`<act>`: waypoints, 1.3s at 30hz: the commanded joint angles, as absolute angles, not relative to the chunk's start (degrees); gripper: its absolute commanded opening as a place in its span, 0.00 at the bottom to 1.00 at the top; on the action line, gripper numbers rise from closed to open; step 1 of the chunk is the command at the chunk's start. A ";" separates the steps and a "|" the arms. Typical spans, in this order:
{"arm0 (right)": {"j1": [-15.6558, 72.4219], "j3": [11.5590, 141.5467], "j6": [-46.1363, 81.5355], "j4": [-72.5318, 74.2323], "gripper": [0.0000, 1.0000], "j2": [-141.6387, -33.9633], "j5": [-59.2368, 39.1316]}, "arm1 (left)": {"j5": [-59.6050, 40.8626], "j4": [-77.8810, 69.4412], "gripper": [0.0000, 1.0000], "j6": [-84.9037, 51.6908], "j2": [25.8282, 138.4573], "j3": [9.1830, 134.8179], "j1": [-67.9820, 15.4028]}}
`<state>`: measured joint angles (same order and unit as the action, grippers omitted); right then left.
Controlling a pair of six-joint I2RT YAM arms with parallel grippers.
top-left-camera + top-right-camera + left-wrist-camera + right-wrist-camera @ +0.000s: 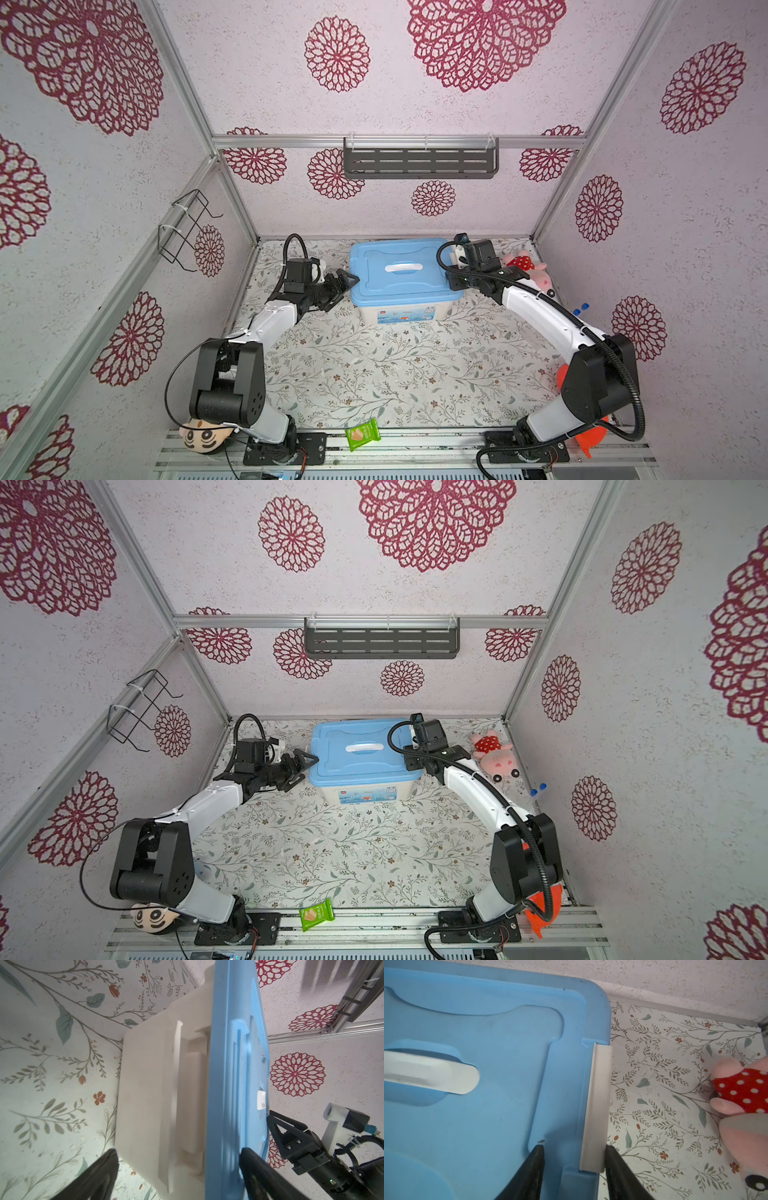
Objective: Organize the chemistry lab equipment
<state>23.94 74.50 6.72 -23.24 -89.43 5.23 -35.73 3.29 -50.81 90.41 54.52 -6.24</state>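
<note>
blue-capped tubes (538,792), lower ends hidden behind the right arm (478,787)

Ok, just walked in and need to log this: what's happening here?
Both arms are at the closed blue-lidded storage box at the back. The left gripper sits at its left end with jaws wide open. The right gripper straddles the white latch on the right end; whether it is clamping is unclear. Two blue-capped tubes lie outside the box.

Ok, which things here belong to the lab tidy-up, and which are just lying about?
Job: two clear blue-capped tubes; blue-lidded white plastic storage box, probably.
Lying about: pink plush pig in red dotted dress; green snack packet; plush cartoon head.
</note>
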 commanded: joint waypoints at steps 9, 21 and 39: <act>24.79 74.24 4.04 -31.04 0.51 -89.64 4.10 | -43.61 -13.63 0.81 -56.38 95.78 52.88 -5.63; 25.05 75.48 3.72 -31.80 0.51 -90.62 3.60 | -27.93 13.56 0.68 -38.31 89.54 60.55 -6.63; 25.41 70.97 4.11 -28.95 0.52 -88.98 5.03 | -36.35 5.84 0.83 -43.07 92.78 60.95 -5.93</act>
<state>24.27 74.17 5.10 -23.49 -89.12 5.69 -32.58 11.31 -40.21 90.19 62.04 -6.57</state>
